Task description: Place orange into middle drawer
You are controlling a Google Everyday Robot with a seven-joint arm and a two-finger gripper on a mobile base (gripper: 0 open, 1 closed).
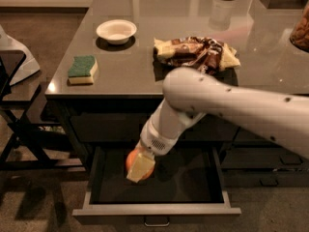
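The orange (pixel 131 159) is held in my gripper (pixel 139 166), low inside the open middle drawer (pixel 157 210), over the left part of its dark floor. The orange's left and right sides show past a pale finger (pixel 140 168). I cannot tell if the orange touches the drawer floor. The drawer is pulled out, with a paler front rim and a small bar handle (pixel 156 222). My white arm (pixel 231 108) reaches down from the right, across the counter's front edge.
On the grey countertop (pixel 130 71) lie a white bowl (pixel 116 31), a green-topped yellow sponge (pixel 82 69) and a crumpled snack bag (pixel 195 53). A dark chair frame (pixel 19 129) stands left of the cabinet. A narrower drawer front (pixel 260 153) sits at the right.
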